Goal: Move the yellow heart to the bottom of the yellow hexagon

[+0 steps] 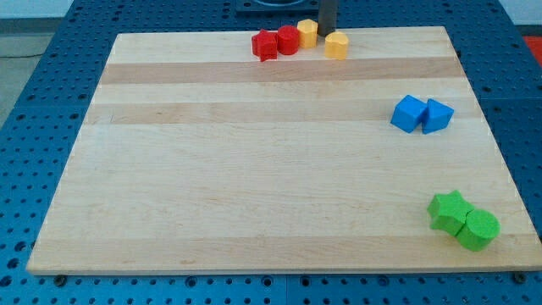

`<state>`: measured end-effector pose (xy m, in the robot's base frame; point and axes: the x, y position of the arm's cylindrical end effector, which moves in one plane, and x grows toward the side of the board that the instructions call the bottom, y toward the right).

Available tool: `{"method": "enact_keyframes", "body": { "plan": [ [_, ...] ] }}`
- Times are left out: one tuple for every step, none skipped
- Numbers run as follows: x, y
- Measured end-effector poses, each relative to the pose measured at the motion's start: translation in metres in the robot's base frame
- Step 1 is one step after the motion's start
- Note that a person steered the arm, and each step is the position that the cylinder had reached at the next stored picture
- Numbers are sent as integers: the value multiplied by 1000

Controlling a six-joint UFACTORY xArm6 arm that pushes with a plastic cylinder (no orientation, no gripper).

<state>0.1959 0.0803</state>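
Currently the tip stands between the two yellow blocks, close to the tabletop's top edge. The arm carries no hand, only a straight dark rod, so there is nothing to open, close or grip.

Positions relative to the tip:
- yellow heart: just beside it, toward the view's right and slightly toward the view's bottom. Whether they touch cannot be told.
- yellow hexagon: just beside it on the view's left, about level with it.
- red cylinder: further to the view's left, against the hexagon. A red star sits beyond that.

Key relation: the target spot, below the hexagon, lies to the view's lower left of the tip. The heart lies to its lower right. So the tip is on the wrong side of the heart. A push from here would likely send the heart rightward and down, away from the target.

Judgement: the tip should pass round to the heart's right side, then push leftward along the view.

Room: the top edge is very near, so there is little space behind the tip. Toward the view's bottom the tabletop is open and wide. The two blue blocks and the green pair lie well apart, far to the lower right.

Risk: a leftward push set too high may nudge the hexagon into the red cylinder.
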Motion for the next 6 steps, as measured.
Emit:
{"method": "enact_keyframes", "body": {
  "plan": [
    [7,-6],
    [7,-4],
    [7,18],
    [8,54],
    [44,55],
    [53,42]
  ]
}}
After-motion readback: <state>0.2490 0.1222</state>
